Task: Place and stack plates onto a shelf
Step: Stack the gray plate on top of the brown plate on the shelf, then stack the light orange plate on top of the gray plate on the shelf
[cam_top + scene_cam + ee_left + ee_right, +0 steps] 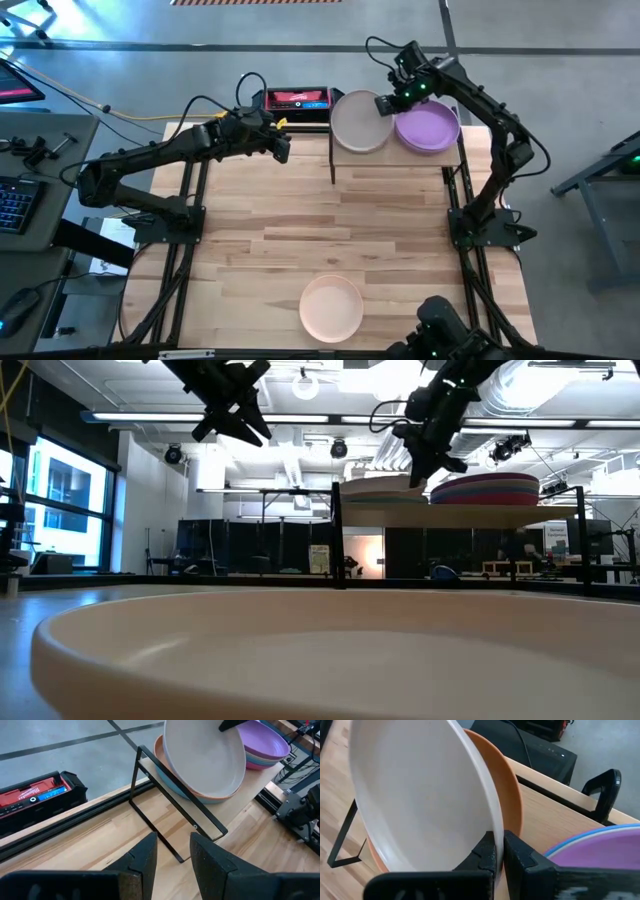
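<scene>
On the shelf [400, 160] two stacks are already built: a purple plate [428, 128] tops one, and a grey-beige plate [358, 122] is pinched at its rim by the right gripper [385, 103] over the other. Left gripper [283, 146] fingers are spread, nothing held. One cream plate [331, 307] is left on the surface [250, 230], so it's nearly done.

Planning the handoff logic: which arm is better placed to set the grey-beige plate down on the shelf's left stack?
Right. The right gripper is already shut on the grey-beige plate over the shelf. The left gripper hangs open beside the shelf, holding nothing.
</scene>
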